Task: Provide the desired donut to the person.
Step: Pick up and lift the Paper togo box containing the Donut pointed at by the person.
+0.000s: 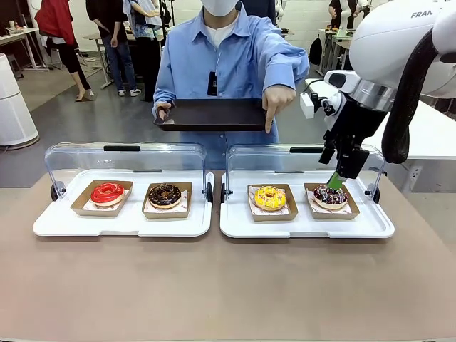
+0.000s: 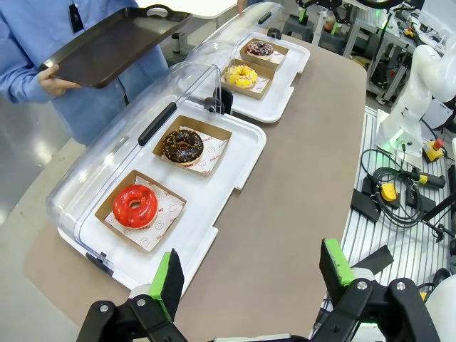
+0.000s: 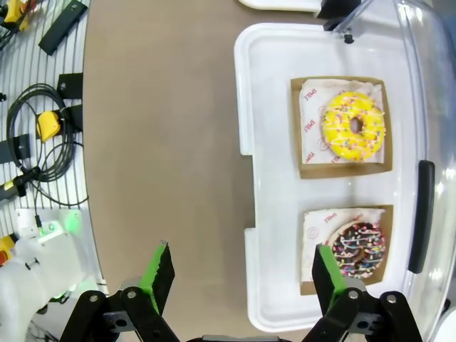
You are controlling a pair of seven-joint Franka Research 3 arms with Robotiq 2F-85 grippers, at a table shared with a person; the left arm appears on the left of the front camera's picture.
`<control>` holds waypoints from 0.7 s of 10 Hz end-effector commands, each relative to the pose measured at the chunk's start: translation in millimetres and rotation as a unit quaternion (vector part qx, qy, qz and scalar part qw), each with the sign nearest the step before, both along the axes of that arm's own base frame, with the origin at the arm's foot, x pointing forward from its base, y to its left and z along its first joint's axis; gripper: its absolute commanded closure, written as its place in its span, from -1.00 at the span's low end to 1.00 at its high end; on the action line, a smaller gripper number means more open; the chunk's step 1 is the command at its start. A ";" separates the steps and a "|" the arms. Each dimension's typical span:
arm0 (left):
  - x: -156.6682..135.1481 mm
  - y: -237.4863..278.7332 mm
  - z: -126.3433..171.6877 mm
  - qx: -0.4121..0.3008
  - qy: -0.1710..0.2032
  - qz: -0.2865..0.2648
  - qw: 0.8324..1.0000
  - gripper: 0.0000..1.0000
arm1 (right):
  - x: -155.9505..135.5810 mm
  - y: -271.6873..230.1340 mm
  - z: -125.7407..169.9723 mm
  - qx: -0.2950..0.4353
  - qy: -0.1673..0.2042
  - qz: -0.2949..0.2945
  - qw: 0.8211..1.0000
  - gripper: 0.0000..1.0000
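Front view: the person (image 1: pixel 228 64) in a light blue shirt stands at the far side of the table. One hand holds a black serving tray (image 1: pixel 210 114). The pointing hand (image 1: pixel 279 100) aims its index finger down, in line with the yellow-glazed donut (image 1: pixel 270 197). That donut sits in a brown paper boat on the right white tray (image 1: pixel 306 226), beside a sprinkled chocolate donut (image 1: pixel 330 196). The clear lid (image 1: pixel 285 160) stands raised behind them. The right gripper (image 1: pixel 335 181) hangs high over the front side of the right white tray, fingers spread and holding nothing. On the left white tray (image 1: pixel 121 224) lie a red-glazed donut (image 1: pixel 107 192) and a chocolate-glazed donut (image 1: pixel 165 194). In the left wrist view, the left gripper (image 2: pixel 253 274) hovers over the brown tabletop (image 2: pixel 299 178) near that tray, jaws wide apart and empty.
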State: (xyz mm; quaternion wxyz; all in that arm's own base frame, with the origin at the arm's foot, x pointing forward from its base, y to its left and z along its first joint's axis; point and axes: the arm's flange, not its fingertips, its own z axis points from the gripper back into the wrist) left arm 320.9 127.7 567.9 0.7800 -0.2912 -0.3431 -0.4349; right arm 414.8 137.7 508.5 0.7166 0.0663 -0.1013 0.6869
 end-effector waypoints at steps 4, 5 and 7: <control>-0.3 -0.3 0.0 0.000 0.000 0.000 1.000 -1.00 | -0.7 -0.1 0.6 0.000 0.001 0.000 1.000 -1.00; -0.3 -0.3 0.0 0.000 0.000 0.000 1.000 -1.00 | 7.9 21.4 1.3 -0.020 -0.023 -0.015 0.999 -1.00; -0.3 -0.3 0.0 0.000 0.000 0.000 1.000 -1.00 | 30.6 67.9 -17.7 -0.079 -0.009 -0.013 0.997 -1.00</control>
